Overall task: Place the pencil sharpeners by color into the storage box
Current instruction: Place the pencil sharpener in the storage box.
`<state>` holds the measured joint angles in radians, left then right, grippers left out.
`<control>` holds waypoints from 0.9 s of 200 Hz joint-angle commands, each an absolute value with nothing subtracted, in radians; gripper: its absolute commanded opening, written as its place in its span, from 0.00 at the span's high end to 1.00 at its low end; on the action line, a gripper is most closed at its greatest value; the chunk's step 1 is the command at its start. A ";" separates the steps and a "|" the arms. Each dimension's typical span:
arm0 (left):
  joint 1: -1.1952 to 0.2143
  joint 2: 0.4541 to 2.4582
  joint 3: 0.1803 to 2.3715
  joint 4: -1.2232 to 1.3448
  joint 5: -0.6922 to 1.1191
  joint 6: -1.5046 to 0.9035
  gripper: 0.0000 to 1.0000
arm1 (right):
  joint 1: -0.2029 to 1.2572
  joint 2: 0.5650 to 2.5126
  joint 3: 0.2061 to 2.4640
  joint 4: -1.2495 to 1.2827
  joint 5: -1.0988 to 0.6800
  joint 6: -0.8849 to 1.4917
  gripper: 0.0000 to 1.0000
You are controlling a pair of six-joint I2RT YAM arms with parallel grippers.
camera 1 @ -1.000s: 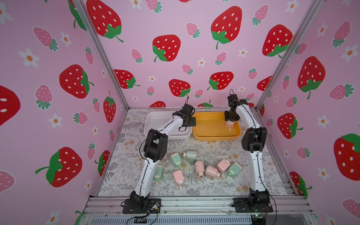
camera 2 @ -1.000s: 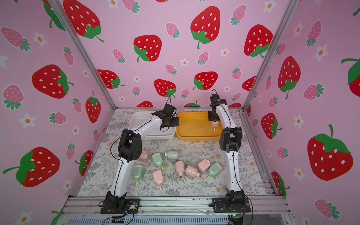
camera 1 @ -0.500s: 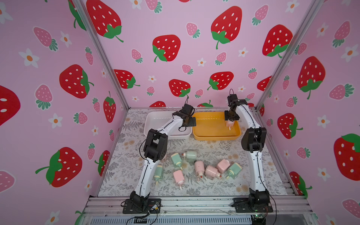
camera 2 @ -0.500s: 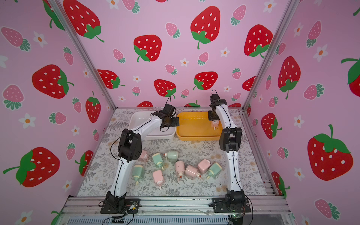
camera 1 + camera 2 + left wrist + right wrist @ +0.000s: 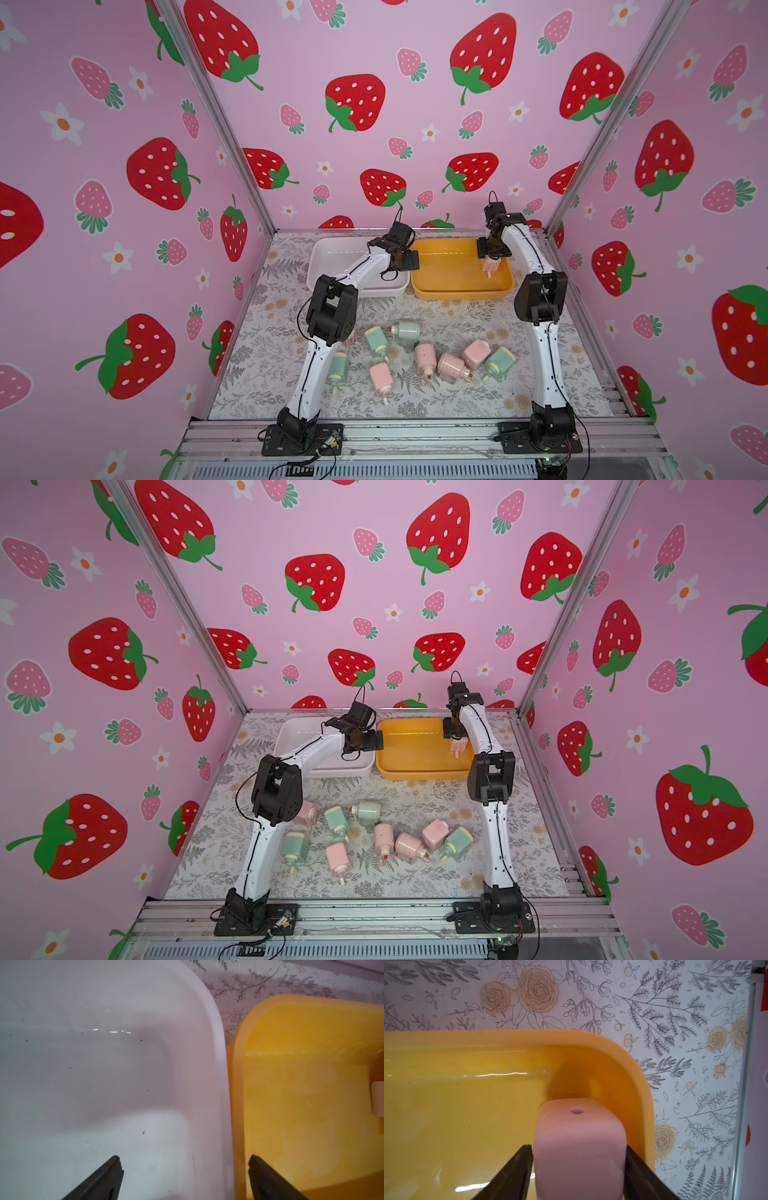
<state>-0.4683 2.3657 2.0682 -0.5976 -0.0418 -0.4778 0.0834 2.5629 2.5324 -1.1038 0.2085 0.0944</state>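
- While the white box [image 5: 216,1043] is showing no sharpener, the left gripper [image 5: 185,1160] is hovering at its right rim, jaws wide apart, empty.
- The other sharpeners [image 5: 424,358] are lying scattered on the near mat [image 5: 457,316].
- The right gripper [image 5: 579,1149] is flanking a pink sharpener [image 5: 579,1126] at the yellow box [image 5: 508,1036]'s right end, seemingly starting the pink group; clamped or releasing, unclear.

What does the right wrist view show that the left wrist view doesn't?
Only the right wrist view: the fingers of the right gripper, on either side of the pink sharpener in a corner of the yellow tray. Only the left wrist view: the white tray and the left gripper, wide open and empty, one finger over each tray. Both: the yellow tray, the pink sharpener (just its edge in the left wrist view) and the floral table cover.
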 commanded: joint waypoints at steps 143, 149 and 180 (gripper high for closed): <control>-0.463 2.365 2.093 -0.626 -0.035 -0.473 0.00 | 0.108 2.531 2.499 -1.079 0.296 -0.001 0.33; -0.463 2.365 2.095 -0.627 -0.034 -0.472 0.00 | 0.109 2.530 2.500 -1.079 0.298 -0.003 0.33; -0.463 2.364 2.097 -0.620 -0.013 -0.473 0.00 | 0.115 2.519 2.499 -1.084 0.291 -0.007 0.29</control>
